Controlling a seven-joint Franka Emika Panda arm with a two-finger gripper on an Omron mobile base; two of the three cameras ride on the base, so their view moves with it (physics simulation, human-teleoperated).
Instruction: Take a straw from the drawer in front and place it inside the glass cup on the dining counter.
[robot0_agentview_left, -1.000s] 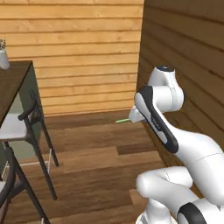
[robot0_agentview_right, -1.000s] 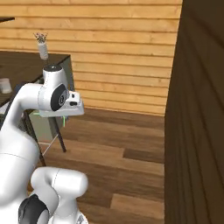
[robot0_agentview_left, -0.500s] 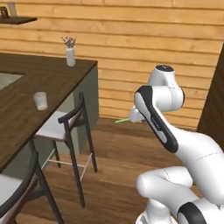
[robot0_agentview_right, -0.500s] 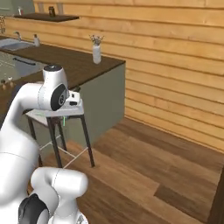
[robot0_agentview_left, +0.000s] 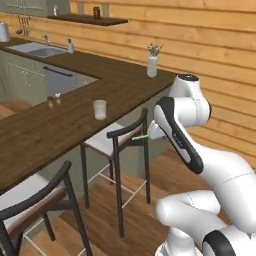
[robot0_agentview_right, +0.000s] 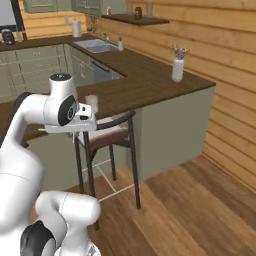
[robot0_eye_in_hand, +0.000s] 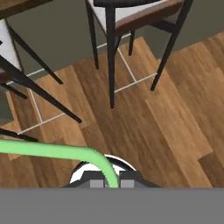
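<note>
Gripper (robot0_eye_in_hand: 111, 183) clamped on the green straw (robot0_eye_in_hand: 52, 151) (over wood floor), glass cup (robot0_agentview_left: 100, 109) near the dining counter (robot0_agentview_left: 45, 132) edge

Horizontal pine planks lined the walls (robot0_agentview_left: 220, 45) above a brown wood floor (robot0_agentview_right: 200, 200). Black-framed stools (robot0_agentview_left: 117, 145) stood along the pale green base. A dark shelf (robot0_agentview_left: 90, 19) hung above the sink (robot0_agentview_left: 42, 50).

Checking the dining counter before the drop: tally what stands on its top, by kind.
Glass cup: 1
Small shakers: 2
White vase with flowers: 1
Total: 4
</note>
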